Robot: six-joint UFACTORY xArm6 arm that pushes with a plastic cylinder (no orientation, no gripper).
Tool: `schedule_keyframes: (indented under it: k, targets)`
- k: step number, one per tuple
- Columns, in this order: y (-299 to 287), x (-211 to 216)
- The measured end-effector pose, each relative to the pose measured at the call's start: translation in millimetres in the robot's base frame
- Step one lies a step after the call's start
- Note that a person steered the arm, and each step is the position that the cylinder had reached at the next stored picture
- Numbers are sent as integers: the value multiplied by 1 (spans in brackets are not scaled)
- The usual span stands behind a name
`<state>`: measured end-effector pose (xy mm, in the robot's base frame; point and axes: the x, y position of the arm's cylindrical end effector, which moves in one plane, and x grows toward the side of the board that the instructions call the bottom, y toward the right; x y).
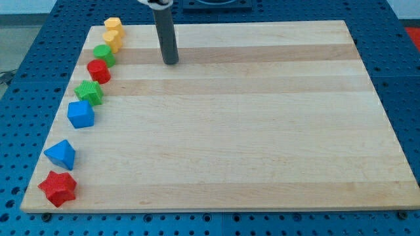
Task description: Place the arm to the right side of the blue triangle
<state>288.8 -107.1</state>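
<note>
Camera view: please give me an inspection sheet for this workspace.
Surface: wooden board, bare but for its left edge.
Job's things: blue triangle, lower left; my tip far up-right of it, touching nothing.
Clutter: red star, blue block, green star, red block, green block, two yellow blocks.
Grippers: none, rod only.
Cables: nothing seen.
Surroundings: blue perforated table.

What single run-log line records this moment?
my tip: near view's top, right of green block | blue triangle: lower left, far from tip | contact: none | goal: not yet met
</note>
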Motion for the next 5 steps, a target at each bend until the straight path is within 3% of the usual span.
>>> schedule_keyframes:
  k: [1, 2, 3, 5]
  targets:
    - [-19, -57]
    - [-32, -78]
    - [-34, -72]
    - [-34, 14]
